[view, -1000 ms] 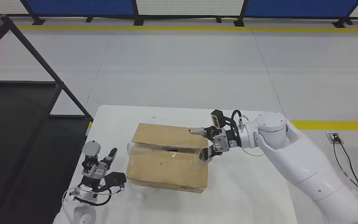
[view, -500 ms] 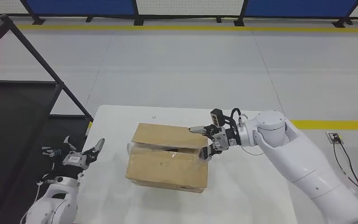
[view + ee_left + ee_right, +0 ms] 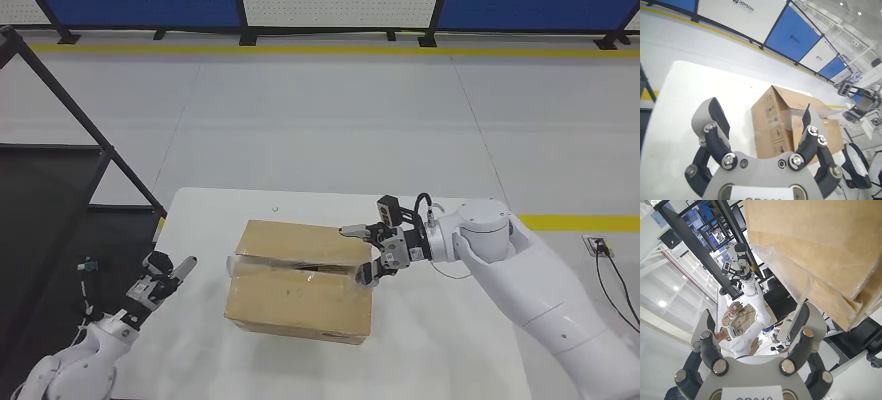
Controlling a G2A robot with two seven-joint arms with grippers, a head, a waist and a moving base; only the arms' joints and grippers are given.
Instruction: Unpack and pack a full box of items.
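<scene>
We are recording the right gripper [image 3: 358, 255] standing wide open at the right-hand end of the box [image 3: 300, 285], gripping nothing. One of its fingers [image 3: 800, 321] is lying against the loose clear tape [image 3: 791, 281] at the flap edge, while the other is standing apart in open air. We are noting the left gripper [image 3: 170, 270] likewise spread wide and empty, hovering at the left edge of the table [image 3: 440, 340], well apart from the box and pointing toward it. The box is sitting near the middle of the table, its long axis running left to right and slightly skewed. Its top flaps are meeting along that axis, and the seam is gaping a little at the right gripper's end
</scene>
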